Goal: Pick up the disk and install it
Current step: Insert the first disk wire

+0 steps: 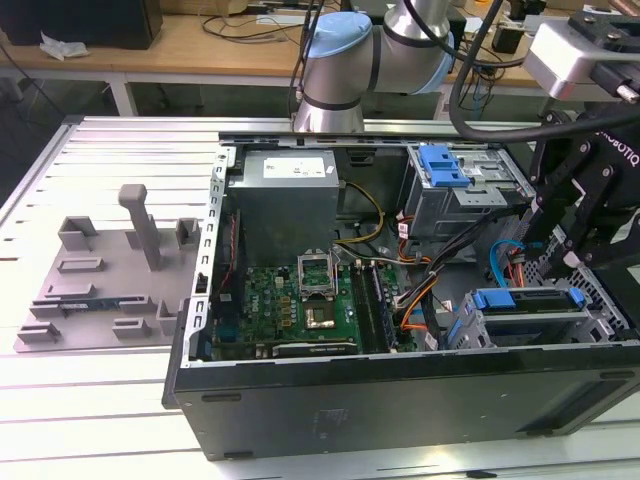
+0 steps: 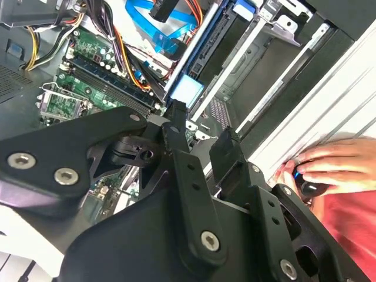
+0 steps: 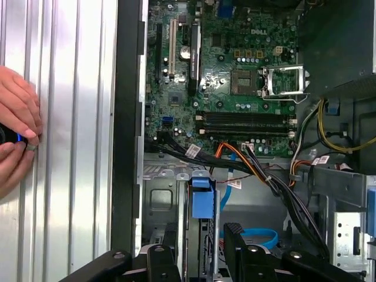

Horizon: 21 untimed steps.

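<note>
Blue plastic frames the disk (image 3: 201, 202), which you can see seated in a drive bay of the open computer case (image 1: 400, 400), just past the edge of the green motherboard (image 3: 235, 76). Your gripper (image 3: 200, 249) hangs close over it with its black fingers (image 3: 160, 258) spread apart, one on each side of the blue bracket and clamping nothing. A hand (image 3: 17, 141) rests on the ribbed aluminium table (image 3: 70, 117) outside the case.

Exterior view high and angled down over the open computer case (image 1: 400, 400) on the bench (image 1: 100, 420), both wrist views close above its interior, looking past the claw (image 2: 201, 122), sharing the motherboard (image 3: 223, 100)
</note>
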Tool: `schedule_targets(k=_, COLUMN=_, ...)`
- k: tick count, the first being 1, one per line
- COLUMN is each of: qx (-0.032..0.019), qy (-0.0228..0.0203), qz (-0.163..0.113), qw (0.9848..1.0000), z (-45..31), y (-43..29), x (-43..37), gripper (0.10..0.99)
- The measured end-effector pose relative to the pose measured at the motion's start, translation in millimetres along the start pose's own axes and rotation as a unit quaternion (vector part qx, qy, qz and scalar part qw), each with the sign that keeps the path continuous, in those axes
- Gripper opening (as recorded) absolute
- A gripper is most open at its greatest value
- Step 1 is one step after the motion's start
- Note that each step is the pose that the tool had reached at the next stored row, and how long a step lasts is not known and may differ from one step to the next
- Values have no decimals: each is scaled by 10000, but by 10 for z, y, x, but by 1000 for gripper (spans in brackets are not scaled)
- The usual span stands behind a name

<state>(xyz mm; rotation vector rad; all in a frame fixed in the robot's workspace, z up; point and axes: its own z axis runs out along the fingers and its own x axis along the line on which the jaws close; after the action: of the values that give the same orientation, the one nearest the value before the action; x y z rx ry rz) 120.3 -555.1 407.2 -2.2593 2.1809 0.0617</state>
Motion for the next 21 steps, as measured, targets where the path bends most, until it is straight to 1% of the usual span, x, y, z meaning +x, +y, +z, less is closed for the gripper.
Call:
schedule_targets(k=1, qx=0, qy=0, qz=-2, qw=10000, z=0, y=0, x=-1, gripper=443)
schedule_targets(k=2, qx=-1, qy=12, qz=-5, qw=10000, z=4, y=-2, x=-22, gripper=443)
schedule_targets(k=3, qx=-3, qy=57, qz=-7, qw=10000, z=2, y=-4, x=-69, gripper=443)
schedule_targets(k=5, qx=-4, qy=111, qz=-6, qw=9999, z=5, y=-7, x=-154, gripper=443)
schedule_targets(k=6, qx=-7, qy=176, qz=-5, qw=9998, z=7, y=-10, x=-244, gripper=443)
schedule_targets(k=7, qx=-10, qy=267, qz=-1, qw=9996, z=10, y=-12, x=-309, gripper=443)
schedule_targets(k=8, qx=59, qy=502, qz=36, qw=9987, z=9, y=-12, x=-315, gripper=443)
schedule_targets(k=9, qx=128, qy=519, qz=125, qw=9985, z=10, y=-13, x=-318, gripper=443)
schedule_targets(k=10, qx=145, qy=519, qz=212, qw=9983, z=10, y=-14, x=-320, gripper=443)
schedule_targets(k=13, qx=149, qy=516, qz=376, qw=9978, z=27, y=-13, x=-323, gripper=443)
schedule_targets(k=15, qx=169, qy=518, qz=426, qw=9976, z=46, y=-9, x=-346, gripper=443)
schedule_targets(k=16, qx=178, qy=578, qz=426, qw=9973, z=63, y=-7, x=-443, gripper=443)
schedule_targets(k=17, qx=178, qy=653, qz=426, qw=9968, z=73, y=-9, x=-507, gripper=443)
schedule_targets(k=18, qx=179, qy=711, qz=426, qw=9964, z=79, y=-11, x=-556, gripper=443)
schedule_targets(k=19, qx=179, qy=743, qz=427, qw=9962, z=89, y=-13, x=-613, gripper=443)
schedule_targets(k=21, qx=179, qy=743, qz=427, qw=9962, z=112, y=-17, x=-706, gripper=443)
